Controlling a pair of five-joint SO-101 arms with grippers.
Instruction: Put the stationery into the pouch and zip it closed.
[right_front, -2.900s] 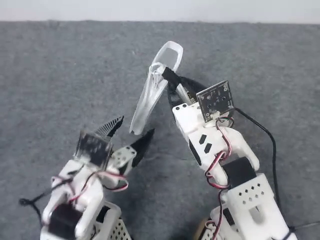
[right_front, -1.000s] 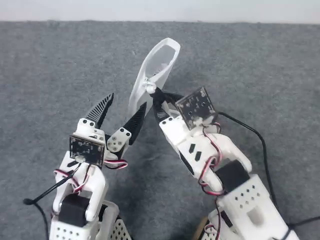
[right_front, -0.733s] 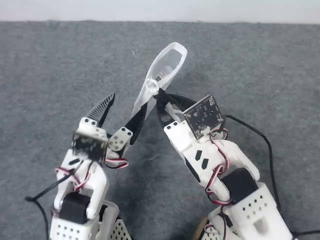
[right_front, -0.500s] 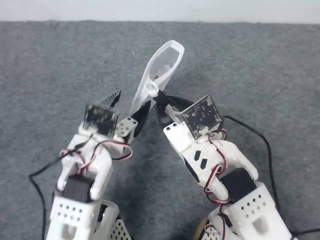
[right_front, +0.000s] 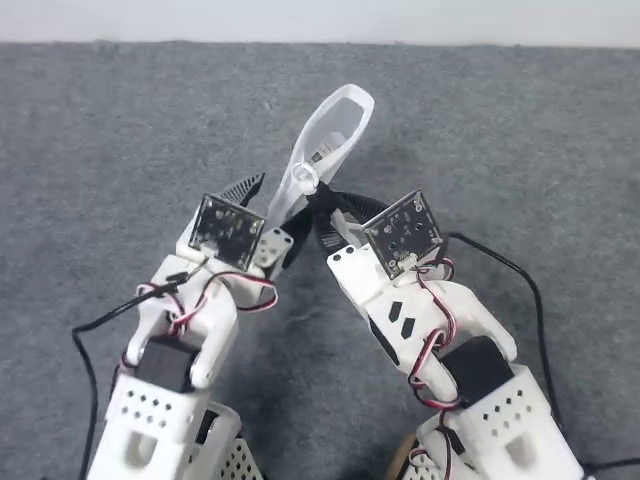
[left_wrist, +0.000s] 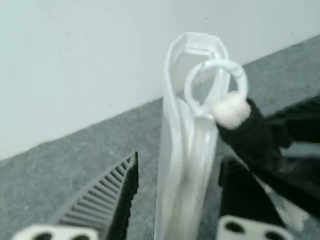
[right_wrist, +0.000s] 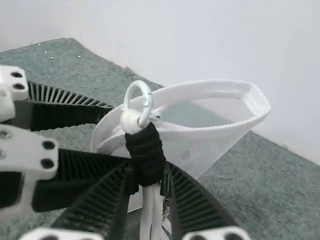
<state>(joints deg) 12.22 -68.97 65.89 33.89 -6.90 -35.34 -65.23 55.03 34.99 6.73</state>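
The translucent pouch (right_front: 322, 150) is held above the grey table (right_front: 100, 120), long axis slanting up and away from both arms, the right gripper (right_wrist: 145, 167) clamped on its black zipper pull (right_wrist: 143, 142), while the left gripper (left_wrist: 180, 200), jaws spread, straddles its lower, nearer end.

- Pouch (right_front: 325, 140): translucent white, white rim.
- Pull (right_wrist: 145, 150): black, with a white ring (right_wrist: 138, 83).
- Fingers (right_wrist: 195, 197): black, ribbed.
- Arms (right_front: 470, 290): white; wires (right_front: 432, 345) red and black.
- Table (right_front: 100, 130): speckled grey.
- Wall (right_front: 300, 20), top edge: off-white.
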